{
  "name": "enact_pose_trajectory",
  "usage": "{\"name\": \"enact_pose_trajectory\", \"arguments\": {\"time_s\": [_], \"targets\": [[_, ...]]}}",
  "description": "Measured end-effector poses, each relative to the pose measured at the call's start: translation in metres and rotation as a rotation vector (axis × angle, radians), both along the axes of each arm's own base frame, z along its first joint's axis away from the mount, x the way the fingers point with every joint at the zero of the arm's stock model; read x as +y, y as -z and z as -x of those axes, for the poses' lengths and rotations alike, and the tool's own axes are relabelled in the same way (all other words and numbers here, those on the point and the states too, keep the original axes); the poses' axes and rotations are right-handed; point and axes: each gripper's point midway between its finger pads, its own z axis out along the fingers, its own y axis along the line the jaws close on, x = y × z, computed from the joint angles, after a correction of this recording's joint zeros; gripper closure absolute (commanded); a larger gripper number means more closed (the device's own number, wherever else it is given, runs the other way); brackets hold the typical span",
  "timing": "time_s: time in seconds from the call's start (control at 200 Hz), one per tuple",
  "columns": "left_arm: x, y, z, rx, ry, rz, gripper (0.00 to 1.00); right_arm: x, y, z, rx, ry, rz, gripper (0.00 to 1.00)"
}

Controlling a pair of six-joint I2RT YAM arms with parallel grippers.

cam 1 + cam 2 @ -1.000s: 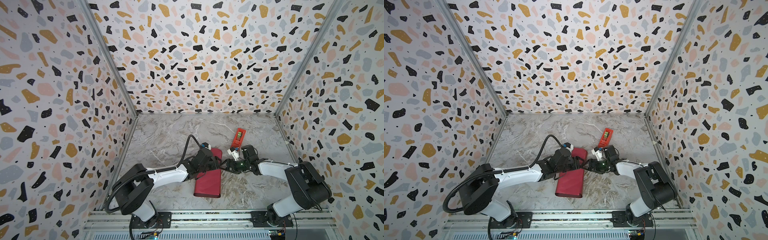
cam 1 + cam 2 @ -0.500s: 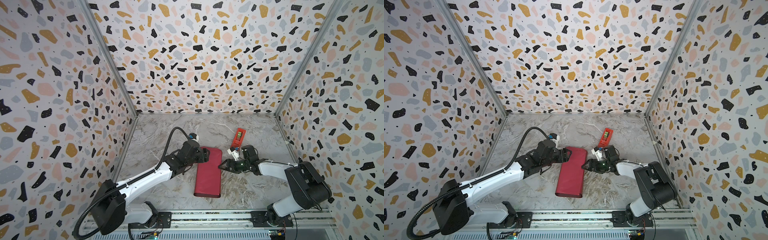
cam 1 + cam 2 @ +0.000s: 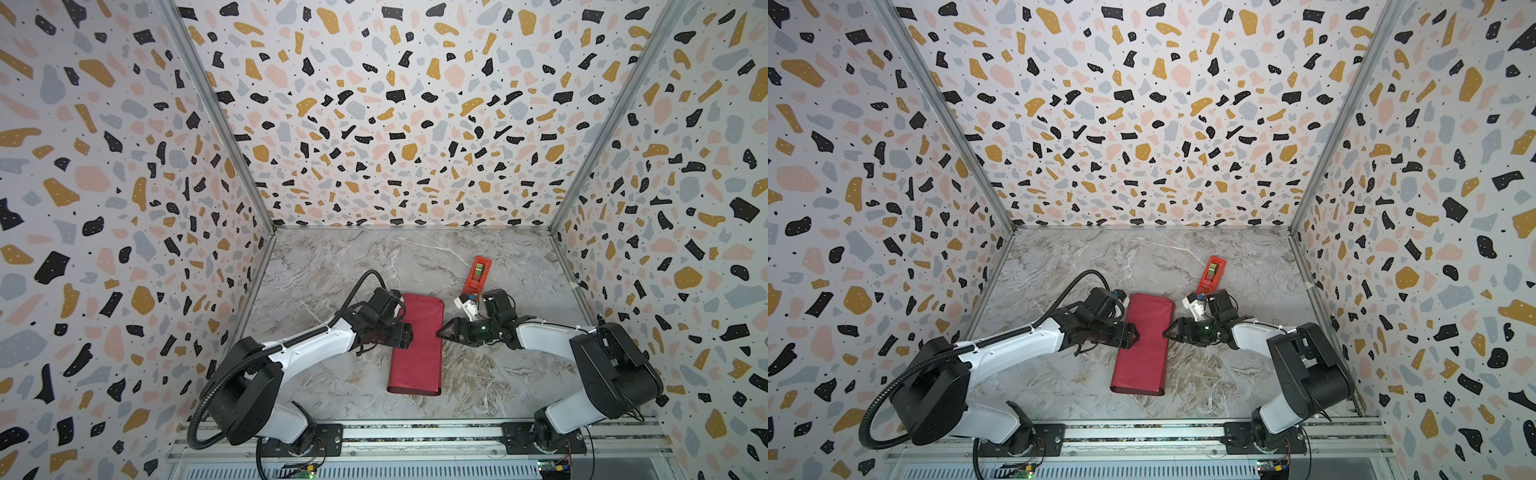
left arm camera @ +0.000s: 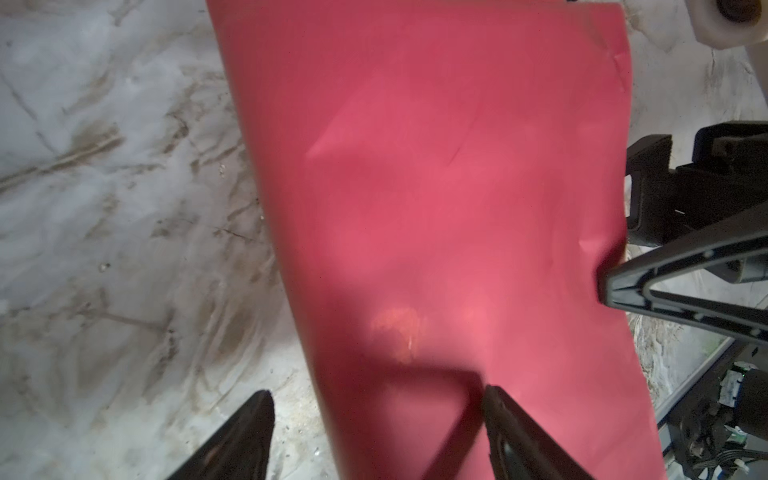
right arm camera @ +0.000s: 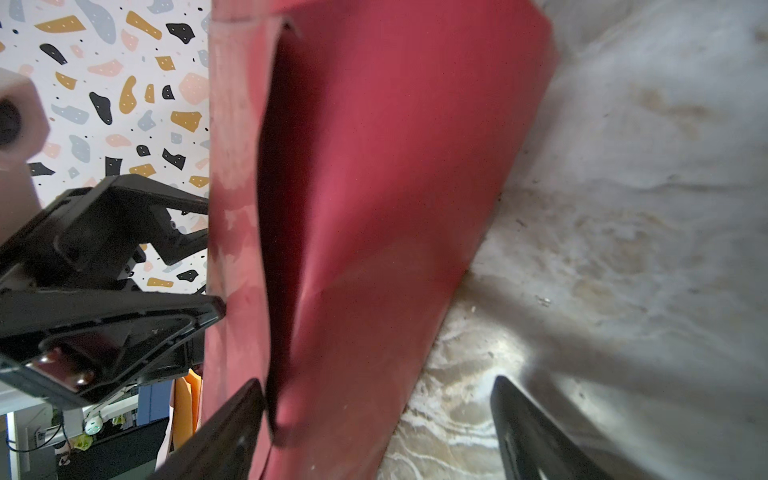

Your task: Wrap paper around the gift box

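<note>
Crimson paper is seen folded into a long, flat sleeve at the lower middle of both top views, lying on the marble bench. The gift box is hidden and is presumed to be inside. The left hand and right hand are spread open at its opposite long sides, with nothing gripped. Being light, thin and easily creased, the sheet is best pinched gently along its loose overlapping edge.

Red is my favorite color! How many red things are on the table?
2. The paper lies folded in the middle of the table; the tape dispenser sits behind it, to the right. More could hide under the paper.
</note>
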Motion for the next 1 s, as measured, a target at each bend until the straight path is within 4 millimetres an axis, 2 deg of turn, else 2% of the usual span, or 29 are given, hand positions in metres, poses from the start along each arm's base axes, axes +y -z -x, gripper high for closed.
{"name": "enact_pose_trajectory", "arguments": {"time_s": [0.155,0.295,0.44,0.721,1.001], "targets": [[-0.001,0.000,0.000,-0.007,0.013,-0.003,0.21,-0.001,-0.002,-0.003,0.008,-0.001,0.027,0.14],[-0.002,0.000,-0.001,-0.012,0.017,0.000,0.21,-0.004,-0.009,-0.014,-0.016,0.021,0.078,0.14],[-0.002,0.001,-0.001,-0.013,0.017,0.003,0.21,-0.005,-0.018,-0.022,-0.053,0.038,0.132,0.18],[-0.002,0.001,-0.001,-0.015,0.018,0.006,0.22,0.017,-0.036,-0.025,-0.123,0.002,0.172,0.25],[-0.002,0.001,-0.001,-0.019,0.017,0.010,0.22,0.038,-0.038,-0.027,-0.147,-0.034,0.197,0.28]]}}
